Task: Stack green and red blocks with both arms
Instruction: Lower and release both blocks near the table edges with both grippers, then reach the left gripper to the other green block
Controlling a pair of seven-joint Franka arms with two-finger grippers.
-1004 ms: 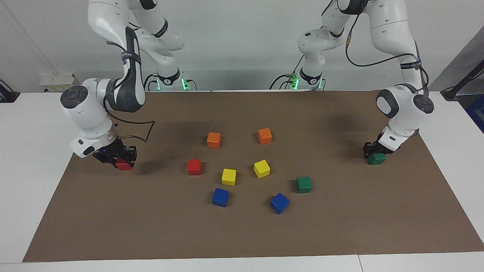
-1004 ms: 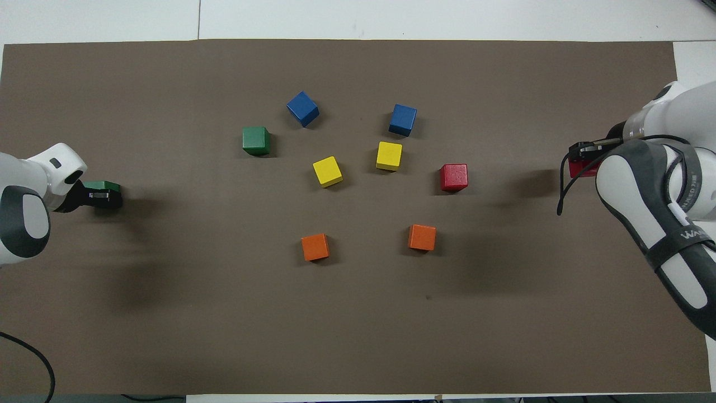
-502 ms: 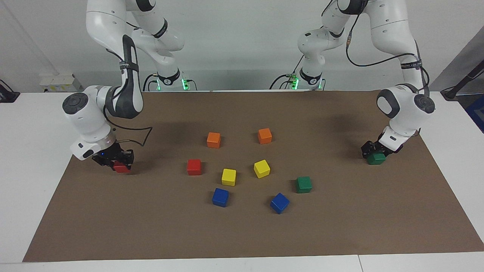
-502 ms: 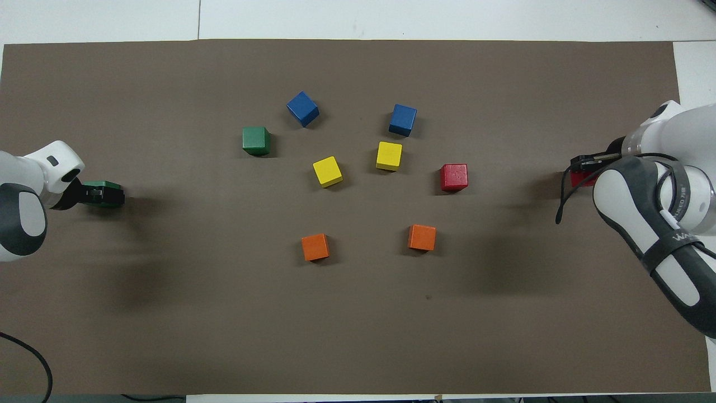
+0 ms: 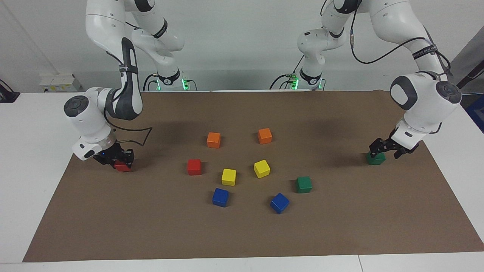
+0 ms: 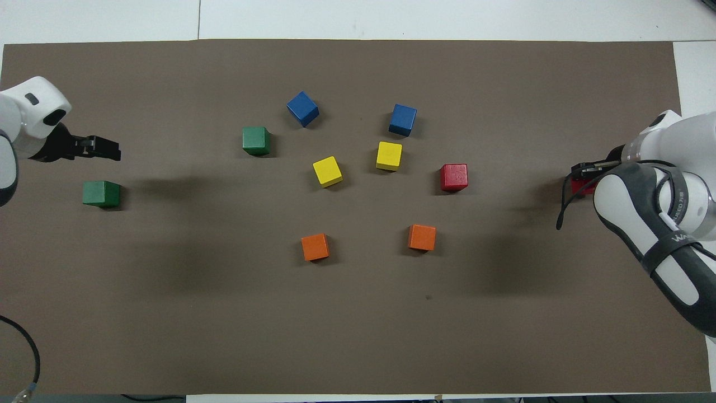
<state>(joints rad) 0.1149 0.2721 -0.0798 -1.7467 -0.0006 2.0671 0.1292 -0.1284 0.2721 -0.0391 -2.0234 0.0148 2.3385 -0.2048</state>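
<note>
One green block [image 5: 376, 158] lies free on the brown mat [image 5: 242, 234] at the left arm's end; it also shows in the overhead view [image 6: 101, 193]. My left gripper [image 5: 386, 150] is open and hangs well above the mat, off to one side of the block. My right gripper [image 5: 118, 160] is shut on a red block [image 5: 123, 166] low at the mat, at the right arm's end; the arm partly hides this block from overhead [image 6: 582, 182]. A second red block [image 5: 194, 167] and a second green block [image 5: 303, 184] stand in the middle cluster.
Two orange blocks [image 5: 213, 139] [image 5: 264, 135] sit nearer to the robots than the cluster's red and green blocks. Two yellow blocks [image 5: 228, 176] [image 5: 261, 168] and two blue blocks [image 5: 220, 197] [image 5: 279, 203] fill the middle. White table [image 5: 34, 158] surrounds the mat.
My left gripper has let go of the green block and risen off it, and the block now rests on the mat. My right gripper has sunk slightly with the red block.
</note>
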